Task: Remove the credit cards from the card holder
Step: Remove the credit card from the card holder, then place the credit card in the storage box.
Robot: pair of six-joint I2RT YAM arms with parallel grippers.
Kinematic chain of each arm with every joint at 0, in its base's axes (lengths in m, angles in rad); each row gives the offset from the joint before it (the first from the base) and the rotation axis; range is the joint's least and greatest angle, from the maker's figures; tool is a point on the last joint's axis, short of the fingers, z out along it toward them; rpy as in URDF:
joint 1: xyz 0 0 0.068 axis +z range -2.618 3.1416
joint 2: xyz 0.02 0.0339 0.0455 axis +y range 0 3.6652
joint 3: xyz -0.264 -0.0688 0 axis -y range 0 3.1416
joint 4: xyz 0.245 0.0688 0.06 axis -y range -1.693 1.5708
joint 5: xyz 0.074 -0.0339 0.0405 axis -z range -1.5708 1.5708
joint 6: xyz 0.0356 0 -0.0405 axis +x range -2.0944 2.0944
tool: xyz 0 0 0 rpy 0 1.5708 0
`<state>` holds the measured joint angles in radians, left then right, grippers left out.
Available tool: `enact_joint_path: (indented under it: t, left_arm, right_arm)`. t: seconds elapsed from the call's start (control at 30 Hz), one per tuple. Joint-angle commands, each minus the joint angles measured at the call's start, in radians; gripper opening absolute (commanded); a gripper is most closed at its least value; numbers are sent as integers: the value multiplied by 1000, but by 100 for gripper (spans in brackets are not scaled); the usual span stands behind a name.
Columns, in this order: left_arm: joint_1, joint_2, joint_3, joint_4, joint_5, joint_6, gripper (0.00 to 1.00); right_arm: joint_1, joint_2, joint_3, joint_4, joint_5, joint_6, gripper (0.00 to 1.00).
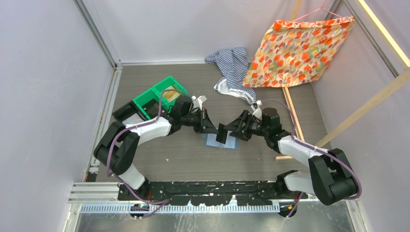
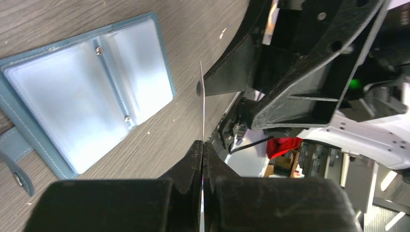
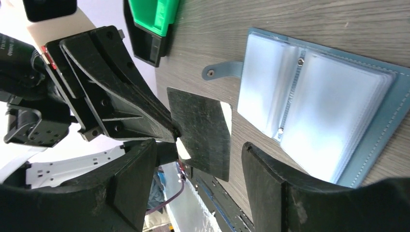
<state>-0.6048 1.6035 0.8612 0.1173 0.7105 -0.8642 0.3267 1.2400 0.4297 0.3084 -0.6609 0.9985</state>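
The left pincer [image 2: 203, 144] is clamped on a dark credit card [image 3: 203, 130], holding it above the counter [image 3: 290, 19]. The right pincer [image 3: 198, 150] gapes wide, and the card shows in its gap (contact unclear). The slate-blue card holder [image 3: 329, 121] lies spread flat below the card, with a green bin [image 1: 157, 96] at its 10 o'clock in the top view

Slate-blue card holder [image 3: 319, 106] lying open, clear sleeves facing up. Black credit card [image 3: 203, 133] hanging on edge at its 9 o'clock, right wrist view.

Wood-grain table [image 1: 193, 166]: card holder [image 1: 214, 143], green bin [image 1: 155, 98]
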Motion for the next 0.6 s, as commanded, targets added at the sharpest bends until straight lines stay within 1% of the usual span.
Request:
enact_joint_path:
  t: [0.0,0.13,0.23,0.3,0.4,0.57]
  left_arm:
    - [27,-35,-6,133,92,-80,0]
    - [44,-48,-27,181,105,-109,0]
    - [55,-69,-20,111,92,-77,0]
    - [59,-96,10,-18,53,-6,0]
    - [63,-147,73,-239,-20,118,1]
    - [83,-200,192,-530,-144,292,0]
  right_arm:
    - [-16,12,-26,158,-59,65,70]
    - [-40,29,-56,254,-90,127,70]
    - [-56,27,-62,259,-96,128,70]
    - [-66,11,-56,219,-90,105,70]
    - [-82,-29,-35,107,-67,49,70]
    - [-99,-80,3,-55,-25,-34,70]
